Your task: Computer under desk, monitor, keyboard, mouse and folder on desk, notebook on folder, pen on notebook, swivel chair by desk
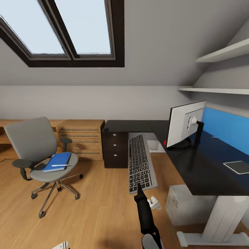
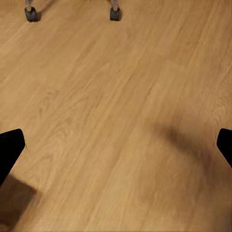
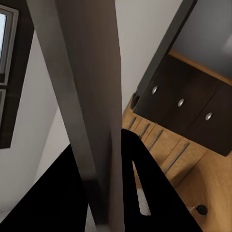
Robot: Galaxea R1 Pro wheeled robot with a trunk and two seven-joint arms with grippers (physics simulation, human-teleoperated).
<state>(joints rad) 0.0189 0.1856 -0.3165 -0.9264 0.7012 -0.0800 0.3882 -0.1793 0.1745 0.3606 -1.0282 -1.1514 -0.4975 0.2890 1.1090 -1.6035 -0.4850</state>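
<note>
Right claw [image 1: 138, 187] grips one keyboard [image 1: 140, 162] | left claw [image 2: 116, 145] wide | one folder [image 1: 57, 162]; one monitor [image 1: 185, 123]

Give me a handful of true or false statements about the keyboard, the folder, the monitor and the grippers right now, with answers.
1. The right gripper holds the keyboard in the air. True.
2. The folder lies on the desk. False: it lies on the swivel chair seat.
3. The monitor stands on the desk. True.
4. The left gripper grips the pen. False: it is open above bare wooden floor.
5. The computer sits on the desk. False: it stands under it.
</note>
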